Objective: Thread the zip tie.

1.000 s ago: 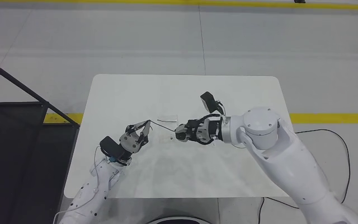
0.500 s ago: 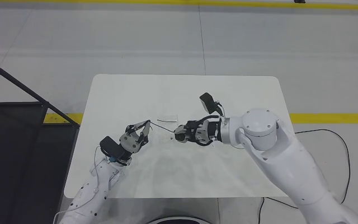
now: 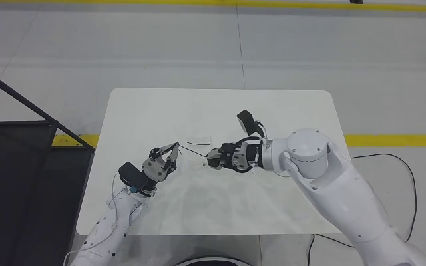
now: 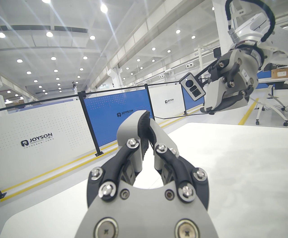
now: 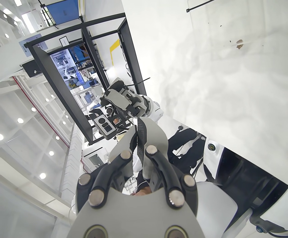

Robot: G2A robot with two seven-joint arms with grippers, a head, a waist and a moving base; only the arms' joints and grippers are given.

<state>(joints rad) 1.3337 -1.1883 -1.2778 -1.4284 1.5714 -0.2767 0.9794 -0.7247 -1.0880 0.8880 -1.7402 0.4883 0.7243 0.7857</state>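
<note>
Rt fingers (image 5: 155, 133) pressed together; L fingers (image 5: 113, 94) beyond grip zip tie (image 5: 138, 81) (thin black strap); 2nd tie (image 5: 200, 6) on table (image 5: 225, 78).

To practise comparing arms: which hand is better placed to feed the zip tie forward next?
Probably the right: the right hand pinches the zip tie at its tips, aimed at the left hand, which is shut on it farther along.

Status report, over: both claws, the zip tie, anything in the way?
Left claw shut on zip tie. Right claw shut on its far end, tie stretched between them. Second zip tie lies on table just beyond, not in the way.
</note>
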